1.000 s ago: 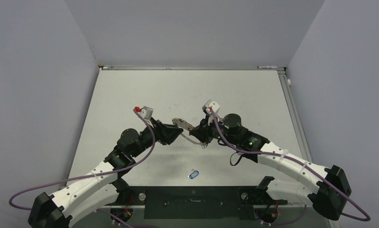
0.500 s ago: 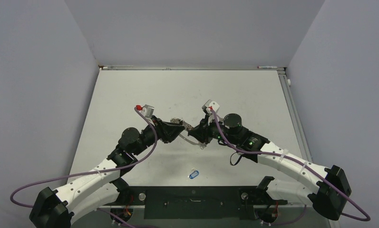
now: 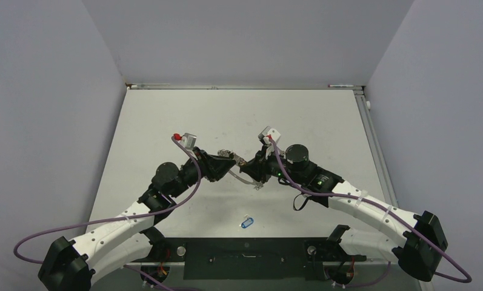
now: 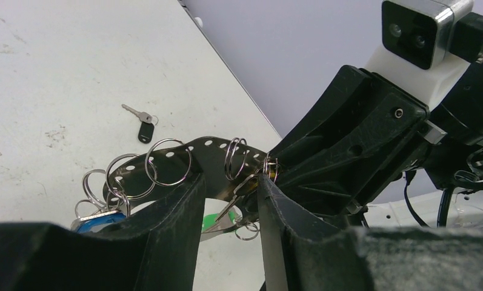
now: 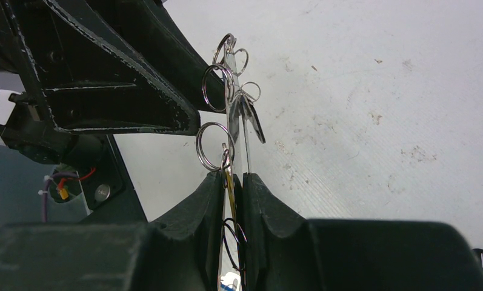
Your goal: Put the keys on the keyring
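Spanning the gap between the two arms above the middle of the white table [image 3: 311, 121], the keyring [image 4: 208, 148] is a thin grey metal band bent into a large loop, with a row of small punched holes along it. Several small silver wire split rings [image 4: 169, 160] hang from those holes. At the band's left end in the left wrist view a blue plastic tag [image 4: 96, 221] dangles from a cluster of these rings. The right gripper [image 5: 233, 179] has its black fingers drawn close together, pinching the band edge-on, with one ring just above the fingertips and another below them. The left gripper [image 4: 229, 182] faces it from the left, almost touching it, with its fingers a narrow way apart. In that gap hang a slim silver key [image 4: 229, 209] and a green plastic tag [image 4: 211, 218], while the band runs just beyond the fingertips. I cannot tell whether the pads press on any of them. Farther out on the table, well apart from the loop, a small key with a black tag [image 4: 143, 124] lies flat. Another key with a blue tag [image 3: 246, 222] lies alone near the table's near edge, between the two arm bases.
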`<state>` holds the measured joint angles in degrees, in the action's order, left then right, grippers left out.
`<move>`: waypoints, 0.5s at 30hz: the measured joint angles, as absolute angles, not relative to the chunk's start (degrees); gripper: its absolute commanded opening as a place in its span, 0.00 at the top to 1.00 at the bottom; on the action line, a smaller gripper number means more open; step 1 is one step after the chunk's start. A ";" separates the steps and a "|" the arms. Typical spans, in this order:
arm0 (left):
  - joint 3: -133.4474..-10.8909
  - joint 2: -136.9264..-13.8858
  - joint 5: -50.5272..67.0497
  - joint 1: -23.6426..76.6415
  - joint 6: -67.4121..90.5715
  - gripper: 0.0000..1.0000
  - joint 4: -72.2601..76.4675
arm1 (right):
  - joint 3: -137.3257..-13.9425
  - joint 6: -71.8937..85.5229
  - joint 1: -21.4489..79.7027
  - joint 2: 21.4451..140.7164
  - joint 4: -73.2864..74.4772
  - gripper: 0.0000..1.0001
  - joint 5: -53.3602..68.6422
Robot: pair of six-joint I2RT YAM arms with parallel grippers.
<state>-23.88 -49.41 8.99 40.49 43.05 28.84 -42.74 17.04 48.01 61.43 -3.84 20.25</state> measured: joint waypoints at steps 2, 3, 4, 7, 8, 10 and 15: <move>-23.88 -49.28 8.99 40.49 43.20 0.65 29.04 | -42.74 17.02 48.03 61.45 -3.84 0.95 20.23; -23.88 -49.17 8.97 40.49 43.27 0.65 29.10 | -42.74 17.02 48.05 61.45 -3.84 0.95 20.23; -23.88 -49.06 8.97 40.49 43.31 0.65 29.21 | -42.74 17.02 48.05 61.45 -3.84 0.95 20.25; -23.88 -48.80 8.93 40.49 43.35 0.67 29.50 | -42.74 16.99 48.16 61.45 -3.84 0.95 20.25; -23.88 -48.75 8.86 40.49 43.40 0.68 29.58 | -42.74 16.97 48.25 61.45 -3.84 0.95 20.23; -23.88 -48.75 8.82 40.49 43.57 0.71 29.80 | -42.74 16.95 48.47 61.45 -3.84 0.95 20.03; -23.88 -48.75 8.54 40.49 44.21 0.78 29.87 | -42.72 16.80 48.88 61.52 -3.84 0.95 19.79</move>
